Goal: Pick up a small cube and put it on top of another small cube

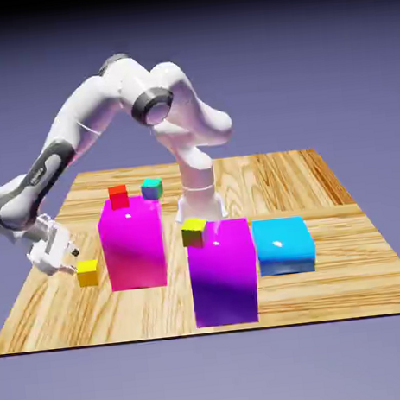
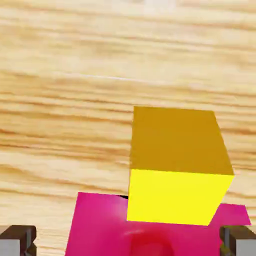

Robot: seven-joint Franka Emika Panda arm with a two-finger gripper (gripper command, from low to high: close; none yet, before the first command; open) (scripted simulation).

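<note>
My gripper [image 1: 69,261] is spread wide, its fingertips [image 2: 18,241] holding nothing, close to the yellow cube [image 1: 88,273]. That cube sits near the table's [image 1: 335,298] edge at the exterior view's left, beside the magenta block [image 1: 134,245] that bears the red cube [image 1: 118,196] on top.

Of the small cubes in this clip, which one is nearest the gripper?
The golden-yellow cube, beside the gripper at the exterior view's left; the red, teal and olive-yellow cubes are all farther away.
</note>
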